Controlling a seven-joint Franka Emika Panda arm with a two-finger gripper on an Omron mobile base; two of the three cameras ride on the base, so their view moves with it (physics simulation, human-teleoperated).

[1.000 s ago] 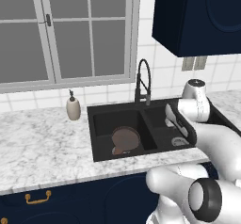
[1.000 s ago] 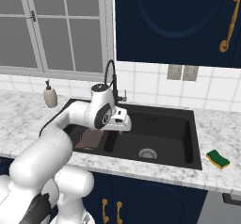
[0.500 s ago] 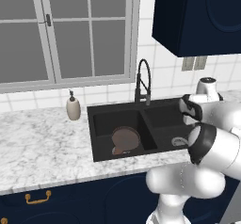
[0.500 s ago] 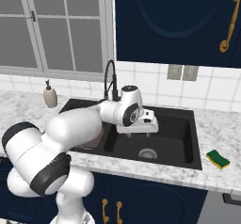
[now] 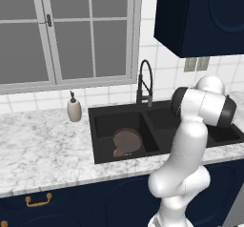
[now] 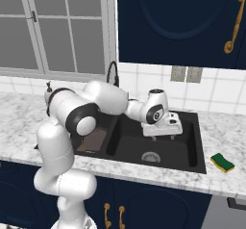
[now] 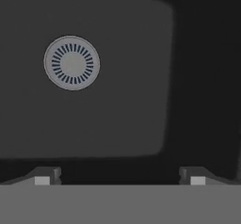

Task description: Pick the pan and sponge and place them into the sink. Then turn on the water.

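The dark brown pan (image 5: 127,141) lies in the left basin of the black sink (image 5: 107,122), handle toward the front; in the right base view the arm hides at most part of the pan (image 6: 92,140). The sponge (image 6: 222,162), yellow with a green top, rests on the marble counter right of the sink (image 6: 193,141). My gripper (image 6: 164,133) hangs over the right basin, well left of the sponge. In the hand view the gripper (image 7: 120,178) is open and holds nothing, its fingertips (image 7: 43,177) wide apart above the round grey drain (image 7: 71,62). No water runs from the faucet (image 5: 145,83).
A soap dispenser (image 5: 74,109) stands on the counter left of the sink. Windows run behind the counter, and dark blue cabinets (image 6: 178,21) hang above the sink's right side. My own arm (image 5: 190,140) blocks the right basin in the left base view.
The arm has swung right, from over the sink's divider to above the right basin, and its elbow has lifted upright. The pan and the sponge have stayed where they were.
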